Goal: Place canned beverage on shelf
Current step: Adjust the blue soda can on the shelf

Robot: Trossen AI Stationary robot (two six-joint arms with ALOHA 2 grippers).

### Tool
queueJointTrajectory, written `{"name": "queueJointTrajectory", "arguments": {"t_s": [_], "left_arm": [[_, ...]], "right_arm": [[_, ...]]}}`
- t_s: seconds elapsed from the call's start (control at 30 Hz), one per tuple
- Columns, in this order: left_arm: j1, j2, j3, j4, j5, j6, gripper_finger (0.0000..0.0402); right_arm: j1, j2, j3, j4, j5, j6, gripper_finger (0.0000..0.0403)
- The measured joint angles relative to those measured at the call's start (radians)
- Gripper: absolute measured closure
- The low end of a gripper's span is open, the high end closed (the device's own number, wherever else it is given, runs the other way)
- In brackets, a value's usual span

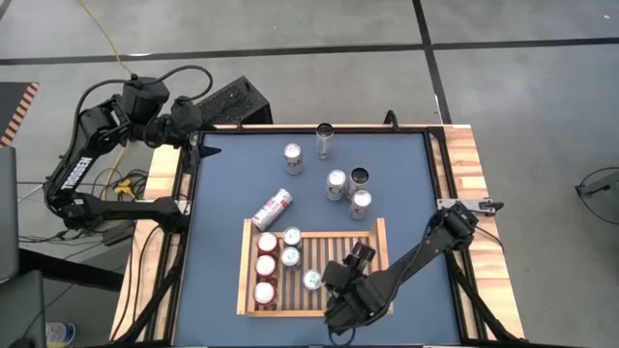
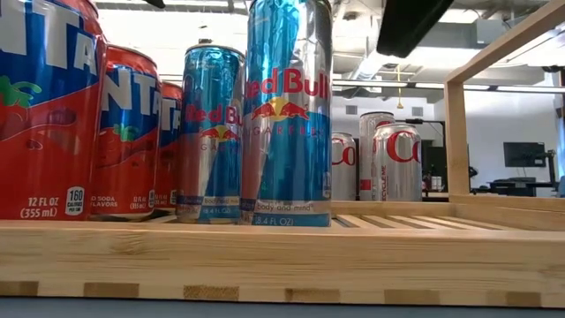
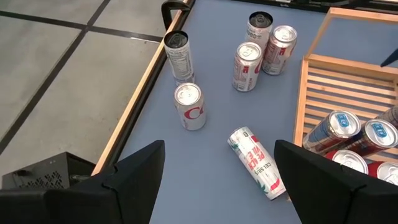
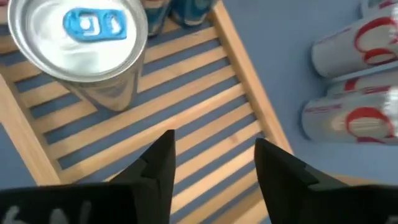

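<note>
We are hovering our right claw [image 1: 360, 253], fingers spread and empty, over the shelf [image 1: 377, 242] beside a standing blue can [image 1: 311, 280]. Our left claw [image 3: 217, 180] is waiting wide open, well away from the shelf.

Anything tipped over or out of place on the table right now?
Yes: one white can lies on its side on the blue tabletop, just off the shelf's far-left corner. Every other can stands upright, six in the shelf.
</note>
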Motion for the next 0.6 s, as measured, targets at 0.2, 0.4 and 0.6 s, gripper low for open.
{"name": "queueJointTrajectory", "arguments": {"t_s": [0.2,0.4,0.6], "left_arm": [[0.000,0.000,0.000,0.000,0.000,0.000,0.0111],[0.000,0.000,0.000,0.000,0.000,0.000,0.0111],[0.000,0.000,0.000,0.000,0.000,0.001,0.0111]], "right_arm": [[-0.010,0.002,-0.114,0.144,-0.022,-0.024,0.0278],[-0.015,0.004,-0.157,0.201,-0.013,-0.025,0.0319],[-0.028,0.004,-0.189,0.291,0.009,-0.057,0.0331]]}}
